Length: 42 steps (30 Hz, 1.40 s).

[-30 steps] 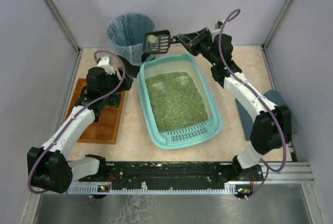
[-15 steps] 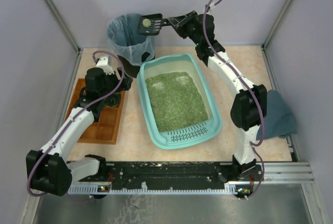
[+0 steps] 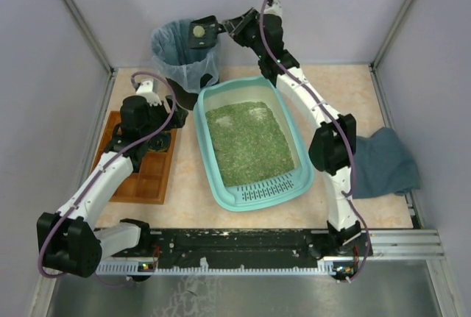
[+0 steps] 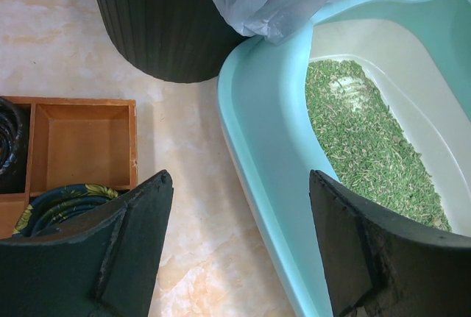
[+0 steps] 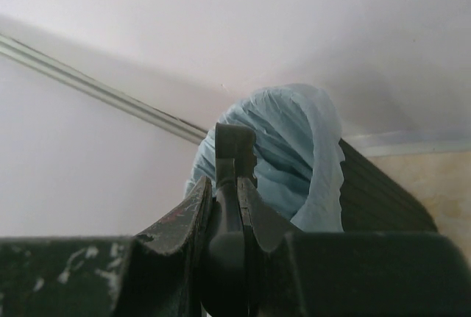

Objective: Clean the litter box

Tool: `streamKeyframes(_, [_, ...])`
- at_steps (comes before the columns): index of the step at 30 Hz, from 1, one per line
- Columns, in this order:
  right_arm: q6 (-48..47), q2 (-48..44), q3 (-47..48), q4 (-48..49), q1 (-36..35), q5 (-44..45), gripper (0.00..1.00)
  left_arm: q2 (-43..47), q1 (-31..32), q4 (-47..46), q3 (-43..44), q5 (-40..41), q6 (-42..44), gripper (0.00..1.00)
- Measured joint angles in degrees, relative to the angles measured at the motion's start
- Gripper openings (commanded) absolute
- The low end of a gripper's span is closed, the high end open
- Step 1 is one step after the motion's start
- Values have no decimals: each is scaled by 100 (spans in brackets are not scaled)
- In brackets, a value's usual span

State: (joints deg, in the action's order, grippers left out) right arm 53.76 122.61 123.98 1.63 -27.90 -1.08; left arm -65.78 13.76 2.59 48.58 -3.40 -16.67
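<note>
The right gripper (image 3: pixel 237 26) is clamped on the scoop (image 3: pixel 200 31), whose pale clump (image 3: pixel 198 31) hangs over the bin (image 3: pixel 171 48), at 11 o'clock from the litter box (image 3: pixel 265 189) mid-table. I'd tip it slowly, well inside the rim. The left gripper (image 4: pixel 239 181) hangs wide open and empty at the box's 9 o'clock.

Your litter box (image 3: pixel 265 190) is smooth, faintly glossy teal plastic, its litter (image 3: pixel 246 144) coarse and grainy. The bin (image 4: pixel 158 23) and scoop (image 3: pixel 200 32) look matt black plastic — the bin ribbed, its liner (image 3: pixel 171 46) thin crinkled film. The tray (image 3: pixel 151 177) is matt wood; the cloth (image 3: pixel 383 166) soft.
</note>
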Motion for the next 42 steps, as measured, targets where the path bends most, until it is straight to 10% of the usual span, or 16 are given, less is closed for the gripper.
streamKeyframes(22, [-4413, 380, 280, 887, -855, 664, 0, 0, 0, 11, 0, -24, 20, 79])
streamKeyframes(42, [-4503, -820, -935, 1342, -922, 614, 0, -61, 13, -15, 0, -518, 179, 81])
